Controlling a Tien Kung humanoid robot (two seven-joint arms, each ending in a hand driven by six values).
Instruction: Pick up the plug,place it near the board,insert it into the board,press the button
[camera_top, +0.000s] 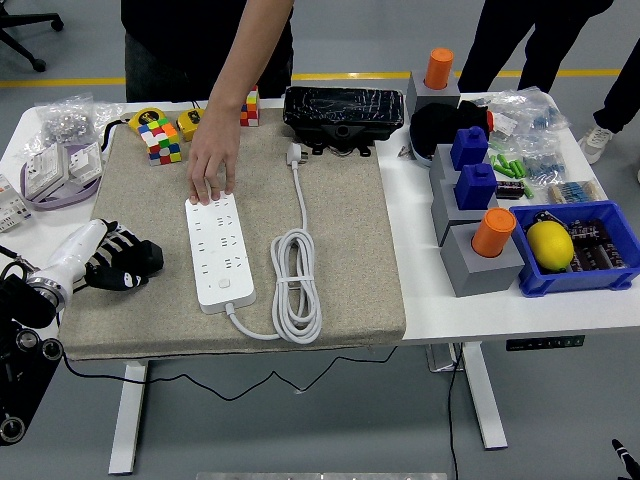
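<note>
A white table (500, 305) on white legs carries a beige woven mat (340, 240) across its left and middle. On the bare right part stand grey blocks (470, 262) with orange and blue caps and a blue plastic bin (590, 275); at the left edge lie what look like clear bags of small parts (62, 120).

Spotted a Rubik's cube (163, 137) near the mat's far-left corner, plus a yellow lemon (549, 244) sat in the blue bin (570, 275) by the table's right edge.

Matt cloth beneath smooth plastic.
A rough beige woven fabric mat (350, 250) carries a glossy white plastic power strip (220, 252) and its smooth white rubbery coiled cable (297, 282).
</note>
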